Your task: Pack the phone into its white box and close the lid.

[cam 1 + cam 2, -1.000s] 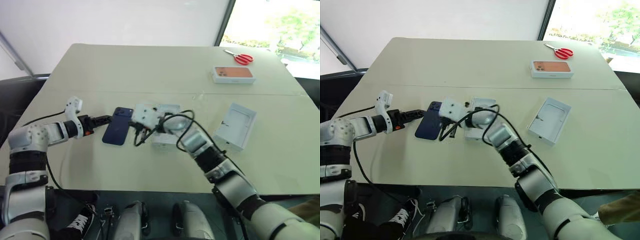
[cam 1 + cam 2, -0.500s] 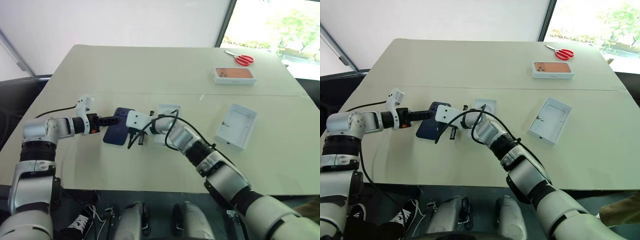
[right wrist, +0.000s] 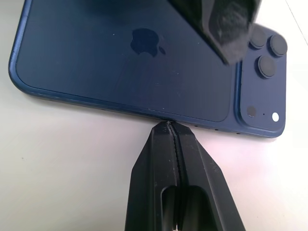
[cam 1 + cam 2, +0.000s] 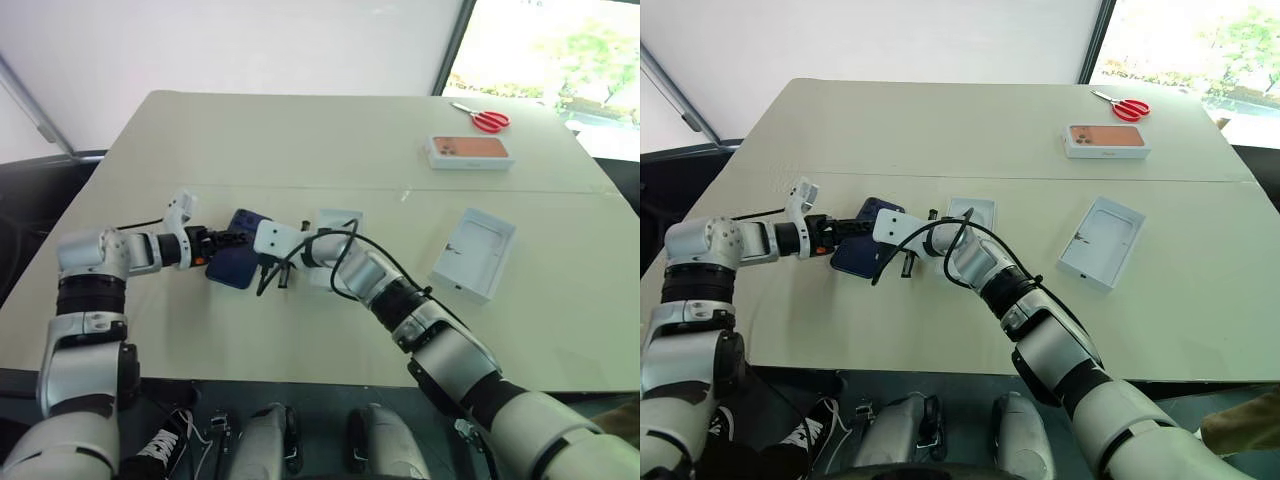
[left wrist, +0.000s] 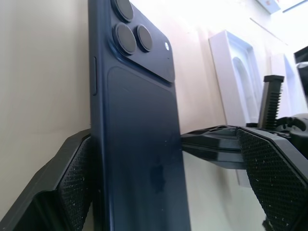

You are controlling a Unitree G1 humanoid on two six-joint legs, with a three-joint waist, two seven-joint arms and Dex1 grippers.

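Observation:
The dark navy phone (image 4: pixel 234 264) lies flat on the table, back up, its camera cluster (image 5: pixel 137 38) at the far end. My left gripper (image 4: pixel 242 240) is open and straddles the phone's middle, one pad (image 5: pixel 72 190) against its side and the other finger (image 5: pixel 269 178) standing well off. My right gripper (image 3: pixel 167 127) is shut, with its tips touching the phone's long right edge. Just right of the phone lies the shallow white box (image 4: pixel 337 221), partly behind my right arm, with an oval recess showing inside. The lid (image 4: pixel 473 252) lies open side up at the right.
At the back right a white box with an orange phone picture (image 4: pixel 469 150) sits near red scissors (image 4: pixel 487 118). A seam (image 4: pixel 480 188) crosses the beige table. A black cable (image 4: pixel 350 262) loops around my right forearm.
My left gripper has moved right along the table and now has its open fingers around the phone's middle. The right gripper has stayed shut at the phone's edge.

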